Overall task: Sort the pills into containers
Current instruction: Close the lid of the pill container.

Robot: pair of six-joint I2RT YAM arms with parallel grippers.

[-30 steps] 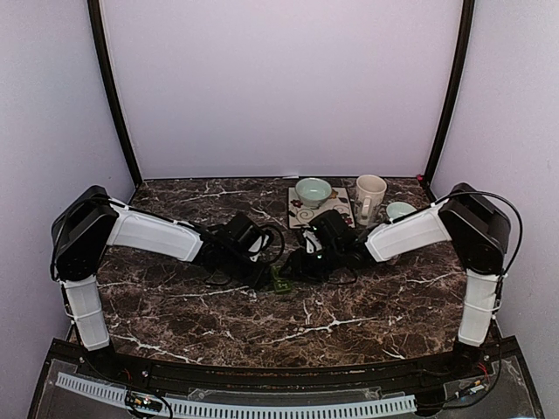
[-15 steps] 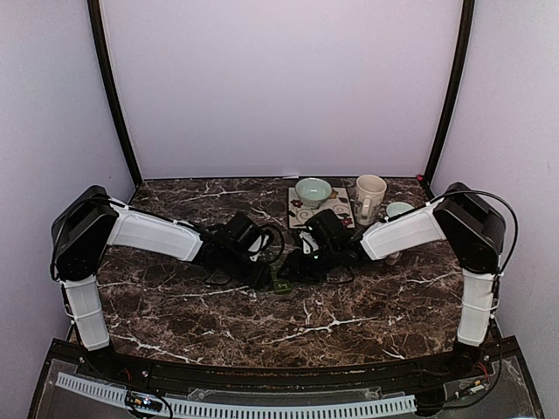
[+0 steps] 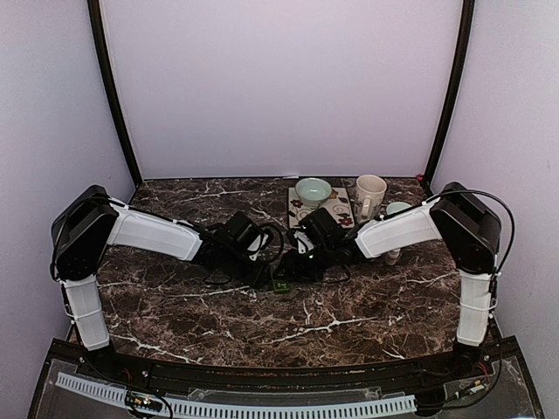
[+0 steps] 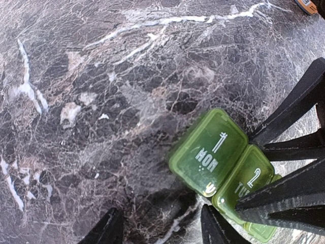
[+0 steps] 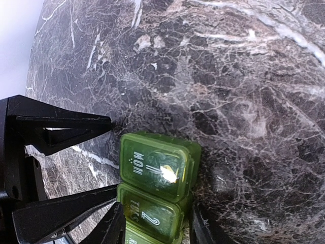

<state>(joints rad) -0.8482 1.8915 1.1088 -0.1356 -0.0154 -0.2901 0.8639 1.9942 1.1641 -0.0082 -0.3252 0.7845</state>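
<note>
The containers are a dark-green pill organiser point(image 3: 280, 285) lying at the table's middle. Its MON lid point(image 5: 155, 165) and TUE lid point(image 5: 152, 218) are shut. My right gripper point(image 5: 157, 231) straddles the TUE compartment, with a finger against each side. My left gripper point(image 4: 162, 231) stands open just left of the organiser point(image 4: 213, 155), with only marble between its fingers. The tips of both grippers point(image 3: 284, 271) nearly meet over the strip. A pale glint point(image 5: 169, 174) shows at the MON lid; I cannot tell whether it is a pill. No loose pills are in view.
At the back stand a pale green bowl point(image 3: 313, 189) on a patterned mat point(image 3: 300, 214), a cream mug point(image 3: 369, 196) and a second small pale bowl point(image 3: 400, 209). Dark marble table point(image 3: 192, 305) spreads around the arms.
The right arm has shifted a little to the left, toward the left gripper. The left arm and the organiser have stayed put.
</note>
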